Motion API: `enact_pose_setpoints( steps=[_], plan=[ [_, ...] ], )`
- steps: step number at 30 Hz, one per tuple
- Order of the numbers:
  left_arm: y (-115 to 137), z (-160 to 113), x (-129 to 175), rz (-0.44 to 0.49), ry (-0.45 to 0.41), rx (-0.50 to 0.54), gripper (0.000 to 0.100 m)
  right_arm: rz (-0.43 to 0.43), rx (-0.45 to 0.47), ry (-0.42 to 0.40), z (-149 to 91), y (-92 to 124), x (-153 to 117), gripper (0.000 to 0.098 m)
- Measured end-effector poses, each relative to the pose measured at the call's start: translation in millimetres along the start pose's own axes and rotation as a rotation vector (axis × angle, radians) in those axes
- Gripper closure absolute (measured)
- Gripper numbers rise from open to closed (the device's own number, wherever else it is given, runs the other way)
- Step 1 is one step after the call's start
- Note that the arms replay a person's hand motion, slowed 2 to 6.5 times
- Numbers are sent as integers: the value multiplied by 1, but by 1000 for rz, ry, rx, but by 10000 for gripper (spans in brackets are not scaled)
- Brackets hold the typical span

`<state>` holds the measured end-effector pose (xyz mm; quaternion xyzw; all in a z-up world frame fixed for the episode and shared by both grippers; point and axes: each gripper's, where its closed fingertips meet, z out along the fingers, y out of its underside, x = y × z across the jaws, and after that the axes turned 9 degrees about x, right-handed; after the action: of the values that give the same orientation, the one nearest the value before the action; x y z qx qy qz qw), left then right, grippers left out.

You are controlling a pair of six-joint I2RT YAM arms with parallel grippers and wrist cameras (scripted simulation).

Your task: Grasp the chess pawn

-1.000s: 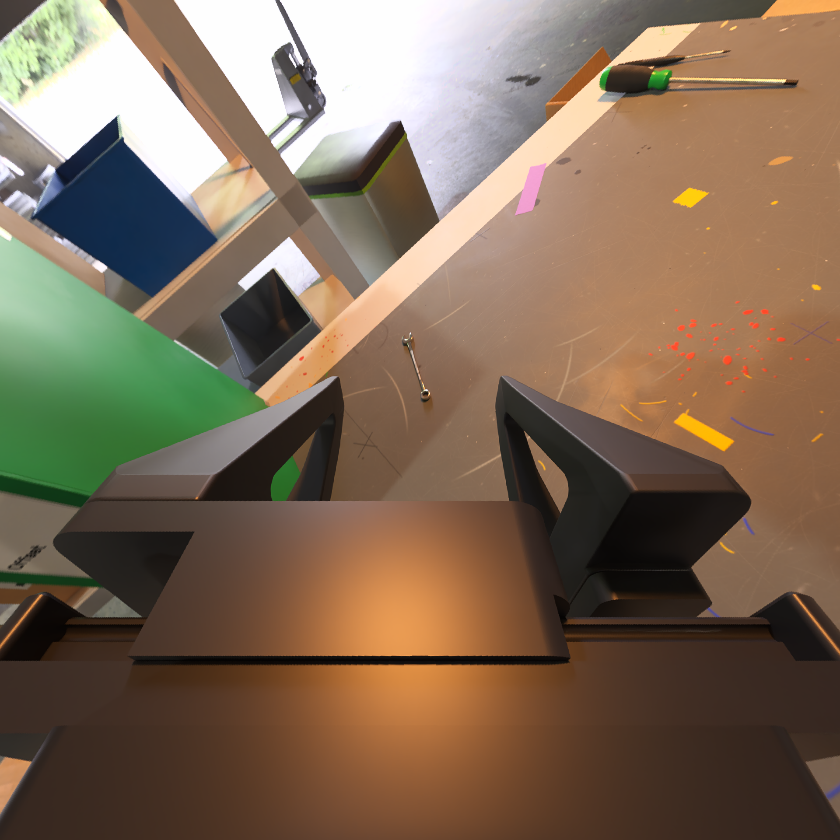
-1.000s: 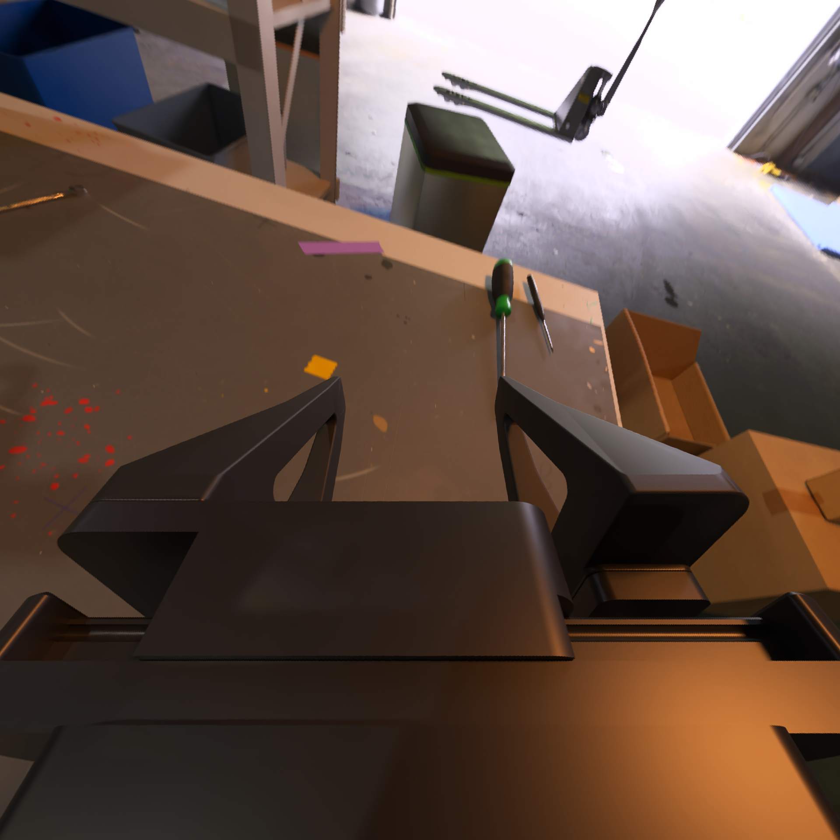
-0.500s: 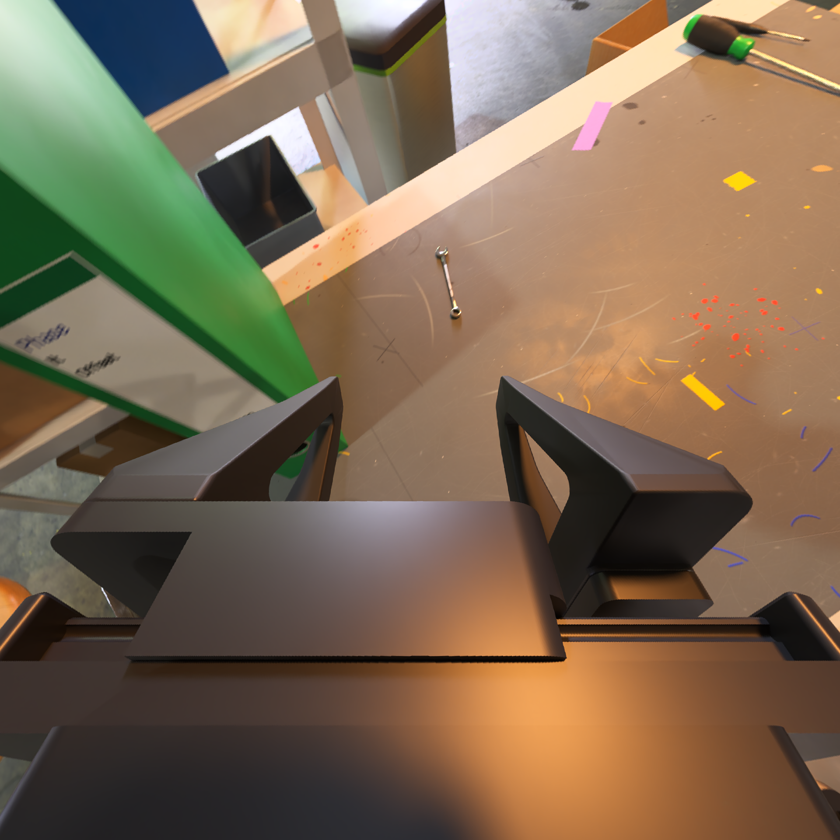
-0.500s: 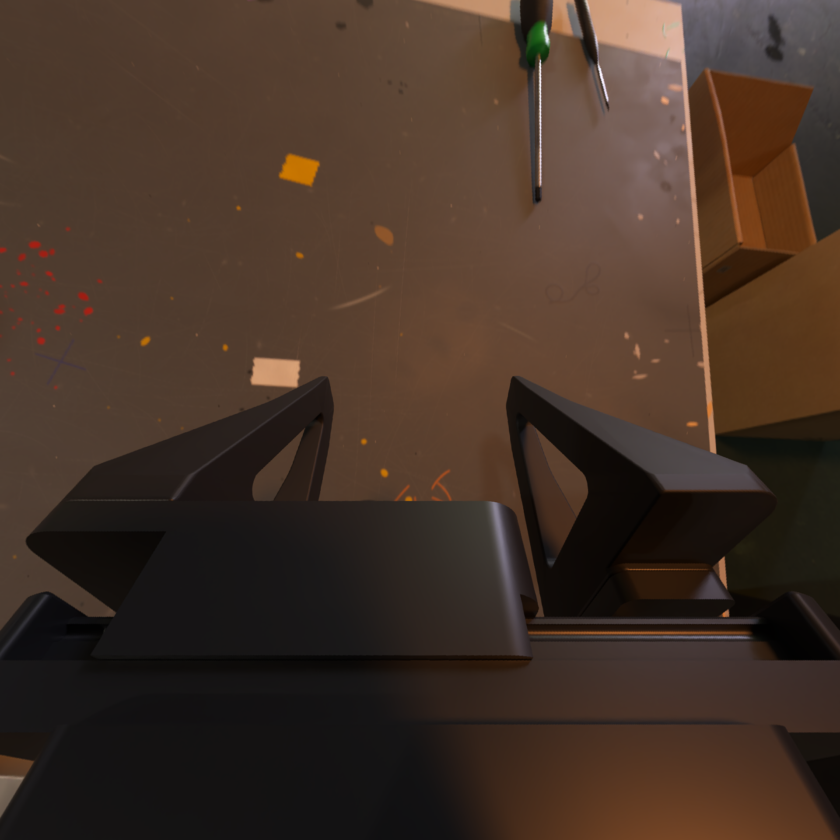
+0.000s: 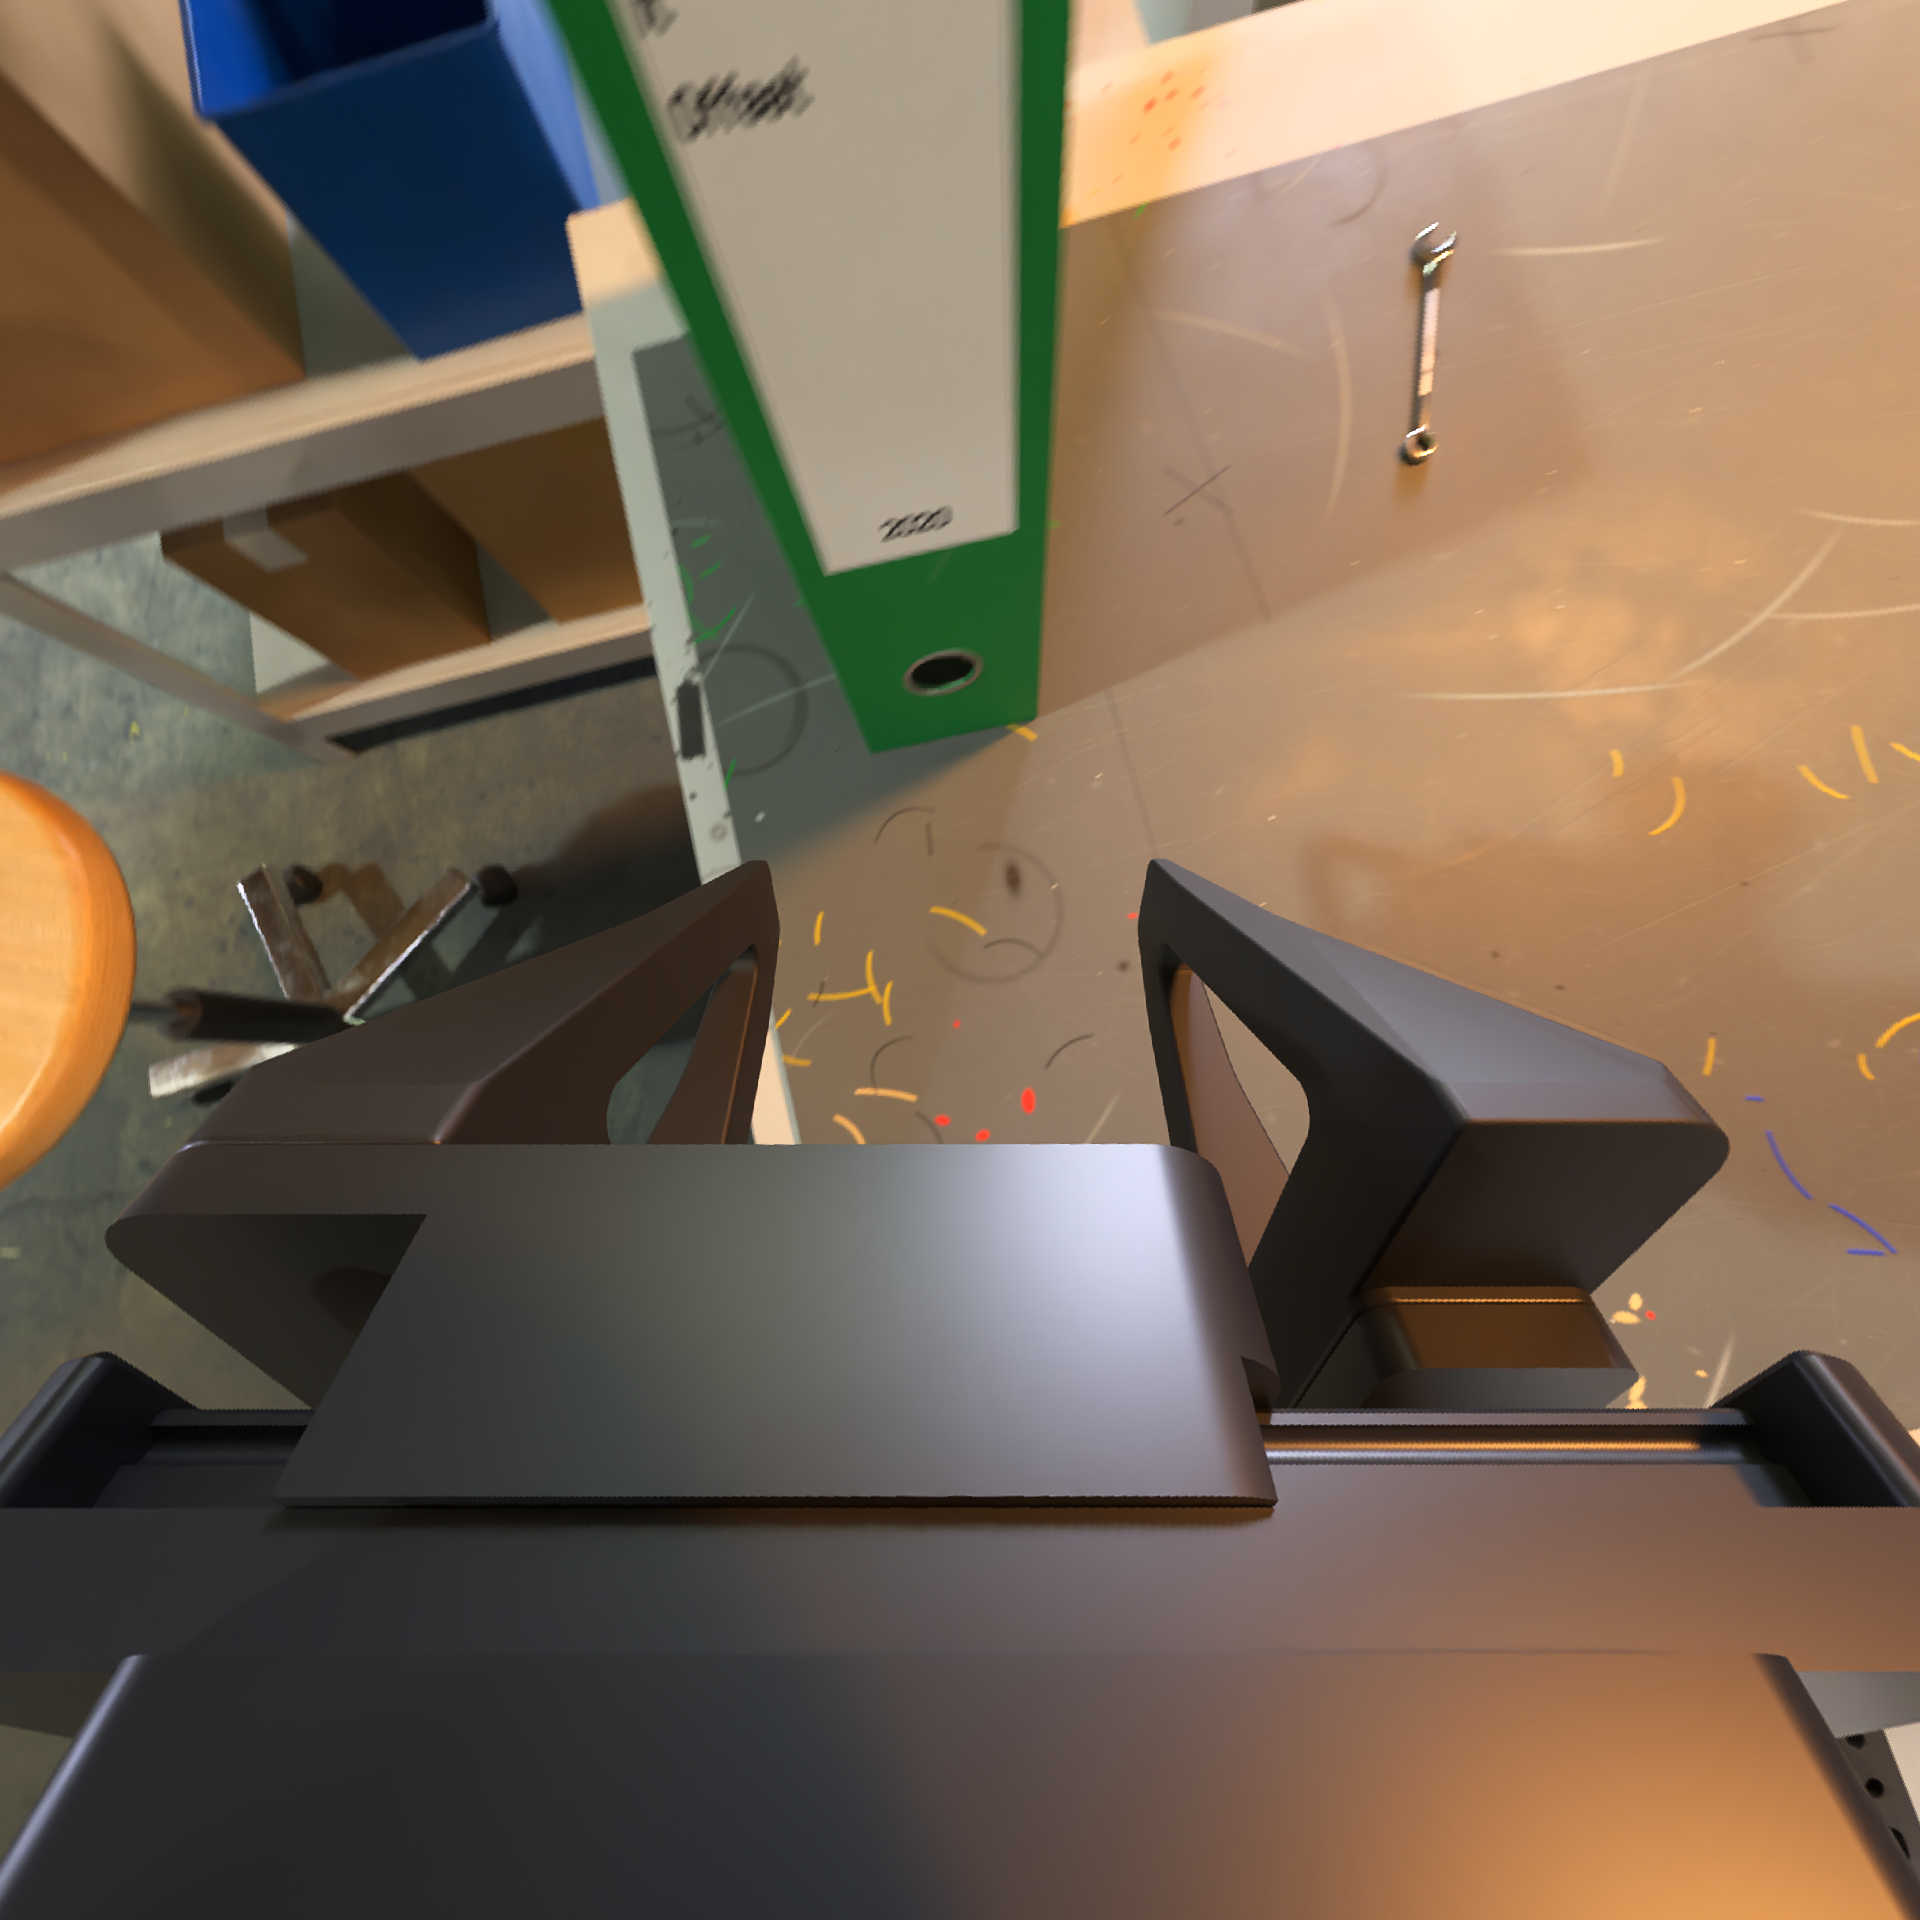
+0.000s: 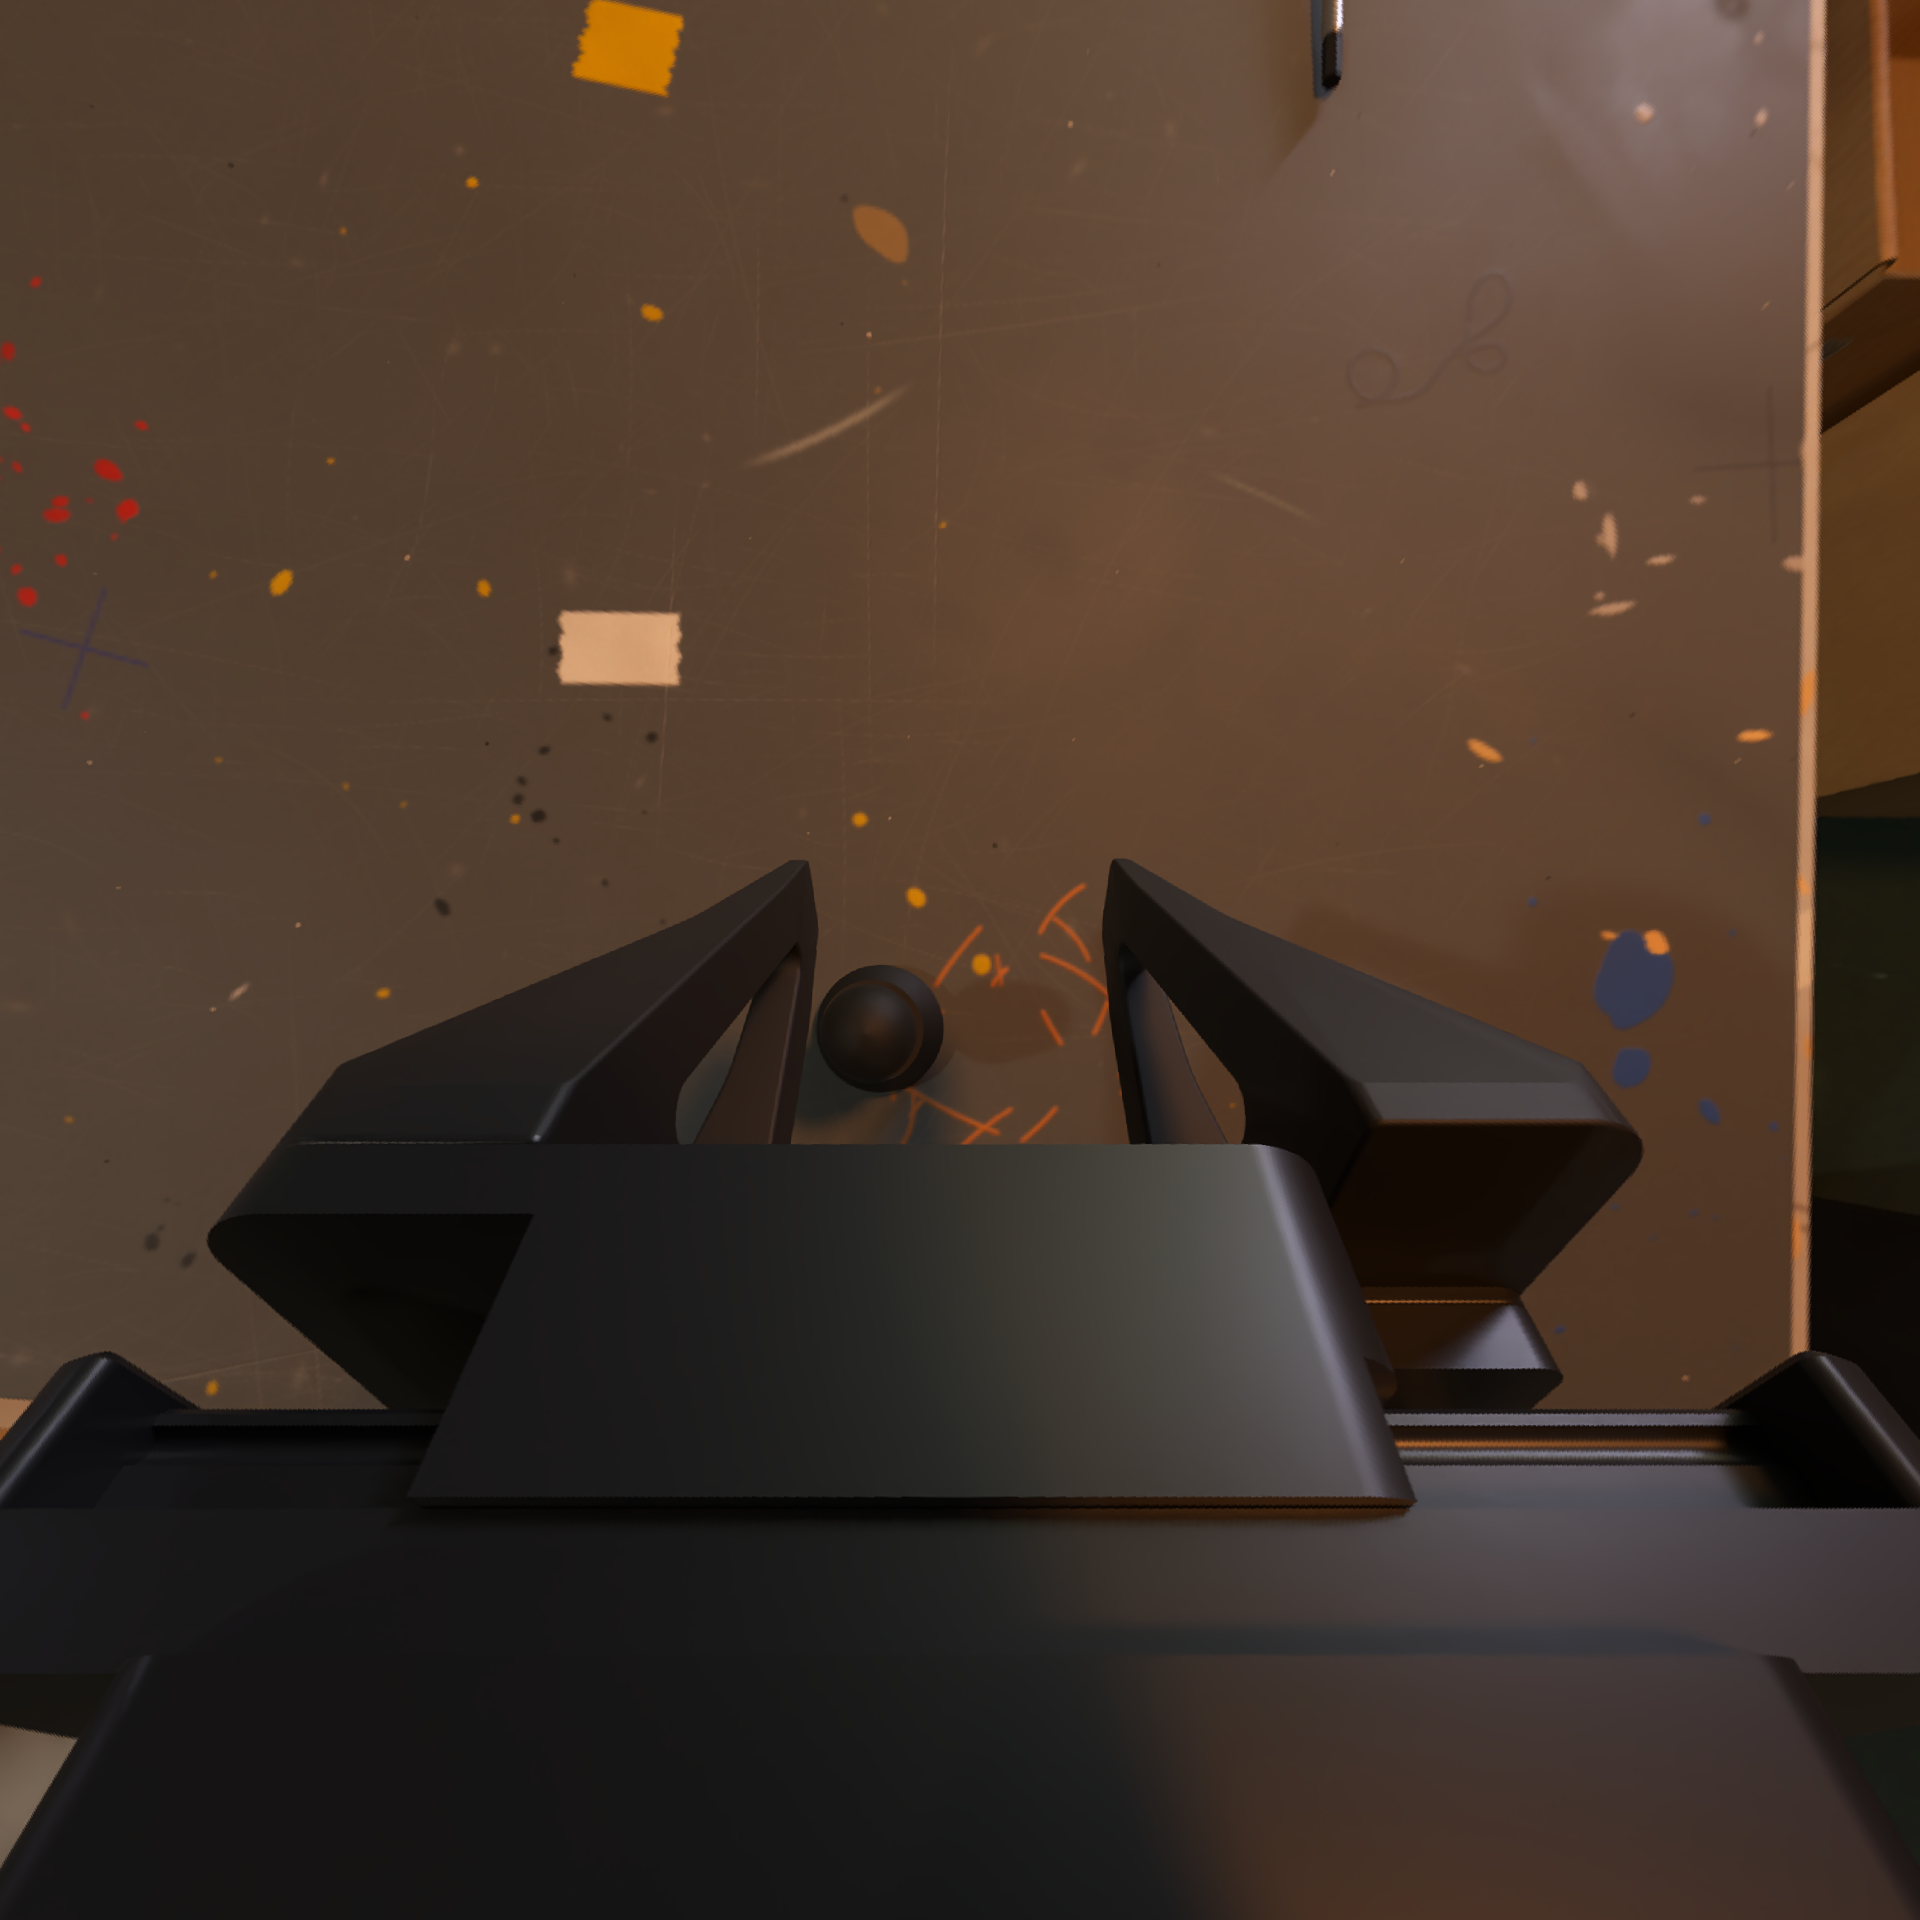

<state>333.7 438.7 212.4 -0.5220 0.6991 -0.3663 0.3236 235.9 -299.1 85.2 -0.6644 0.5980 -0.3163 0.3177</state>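
Right hand (image 6: pixel 961 883) hanging over the table (image 6: pixel 1351 644) with fingers spread apart, black chess pawn (image 6: pixel 879 1029) standing between them, nearer the left finger, left hand (image 5: pixel 956 883) likewise gaping, empty, green binder (image 5: pixel 935 416) standing ahead of it

Both wrist views look down, close above the tabletop (image 6: pixel 1351 623)
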Motion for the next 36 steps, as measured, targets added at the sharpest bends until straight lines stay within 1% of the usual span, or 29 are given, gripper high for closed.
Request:
enact_pose_setpoints(
  steps=[4,7,11,15,19,23,30,36],
  plan=[
    [19,2,-27,-59,-44,-63,391,56,-30,-20,1,7,-3,546],
    [33,5,-43,-109,-54,-104,387,104,-68,-46,4,14,-6,559],
    [52,10,-58,-172,-42,-156,382,165,-130,-93,6,23,-13,617],
    [69,14,-68,-226,-20,-207,361,214,-193,-136,8,29,-19,715],
    [85,19,-75,-268,-4,-251,350,240,-244,-150,10,34,-23,766],
    [98,23,-80,-295,14,-289,350,227,-266,-136,10,37,-23,784],
    [117,31,-81,-321,73,-347,356,139,-282,-75,9,37,-21,783],
    [134,37,-78,-340,128,-404,411,66,-307,-24,8,37,-22,783]
  ],
)
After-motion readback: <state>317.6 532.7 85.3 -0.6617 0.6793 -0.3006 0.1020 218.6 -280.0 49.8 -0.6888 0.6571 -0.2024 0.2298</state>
